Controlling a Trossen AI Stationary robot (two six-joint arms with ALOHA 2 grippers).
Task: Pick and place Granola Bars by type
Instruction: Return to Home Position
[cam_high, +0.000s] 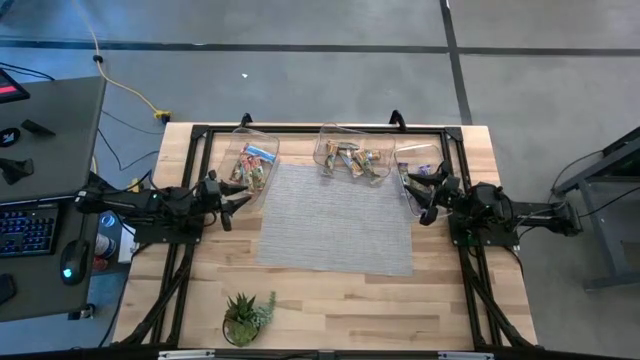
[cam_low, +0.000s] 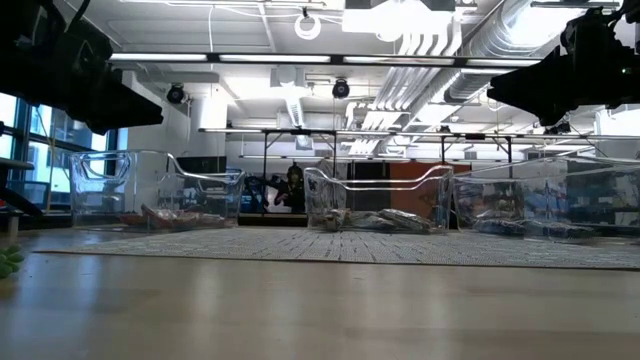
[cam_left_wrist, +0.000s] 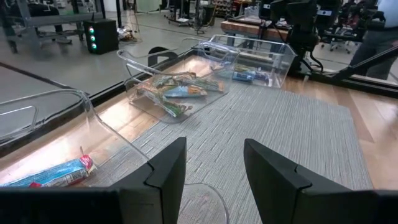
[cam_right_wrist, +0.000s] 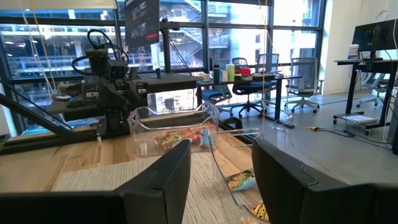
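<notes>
The granola bars (cam_left_wrist: 177, 93) in the clear tubs (cam_low: 380, 195) are judged light and slippery, best taken across the middle. The left pincer (cam_left_wrist: 214, 149) and right pincer (cam_right_wrist: 221, 149) are apart, empty.

My right gripper (cam_right_wrist: 221, 155), fingers apart, nothing between them.
Ahead, reddish granola bars (cam_right_wrist: 177, 138) lie in the far clear tub (cam_right_wrist: 142, 124); a green-orange bar (cam_right_wrist: 241, 181) in the nearer tub (cam_right_wrist: 239, 132).

A grey ribbed mat (cam_high: 335, 220) covers the pale wood table (cam_high: 350, 310); Granola Bars (cam_high: 352, 160) are wrapped red-pink, green-orange or blue.
</notes>
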